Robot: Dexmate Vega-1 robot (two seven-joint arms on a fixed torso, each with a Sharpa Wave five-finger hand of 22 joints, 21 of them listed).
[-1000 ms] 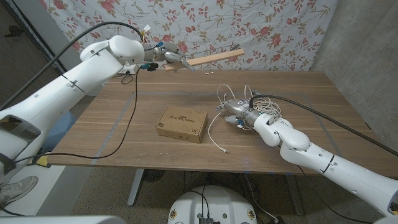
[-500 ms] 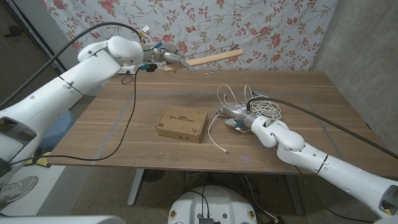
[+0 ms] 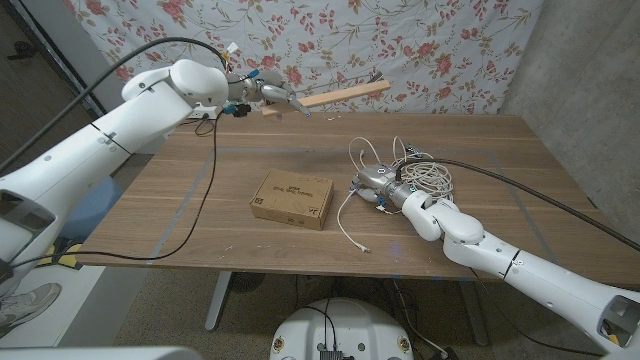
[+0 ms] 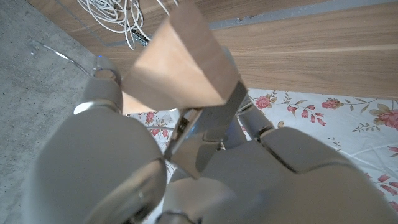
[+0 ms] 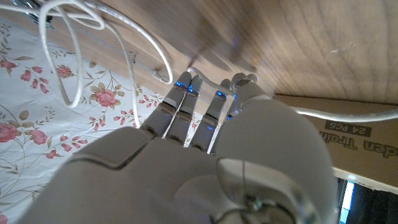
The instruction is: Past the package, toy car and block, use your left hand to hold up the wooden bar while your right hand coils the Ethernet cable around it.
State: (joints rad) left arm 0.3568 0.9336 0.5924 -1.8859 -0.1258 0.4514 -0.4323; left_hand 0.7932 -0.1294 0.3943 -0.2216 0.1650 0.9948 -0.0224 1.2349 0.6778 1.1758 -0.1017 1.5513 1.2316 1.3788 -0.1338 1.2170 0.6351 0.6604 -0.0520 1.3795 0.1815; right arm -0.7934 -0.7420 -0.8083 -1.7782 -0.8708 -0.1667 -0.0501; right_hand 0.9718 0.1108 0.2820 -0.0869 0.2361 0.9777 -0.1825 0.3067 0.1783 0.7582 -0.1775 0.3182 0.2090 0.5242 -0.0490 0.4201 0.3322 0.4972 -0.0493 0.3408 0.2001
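Two hands at work. Left hand: grips wooden bar by one end, raised above the table at 12 o'clock. Bar's long axis near level, free end pointing toward 3 o'clock, slightly upward. Right hand: low on the table beside the Ethernet cable heap at 3 o'clock; whether the fingers hold cable, cannot tell. Package: centre. Advice: secure one strand, lift clear of the tangle, keep bar steady.
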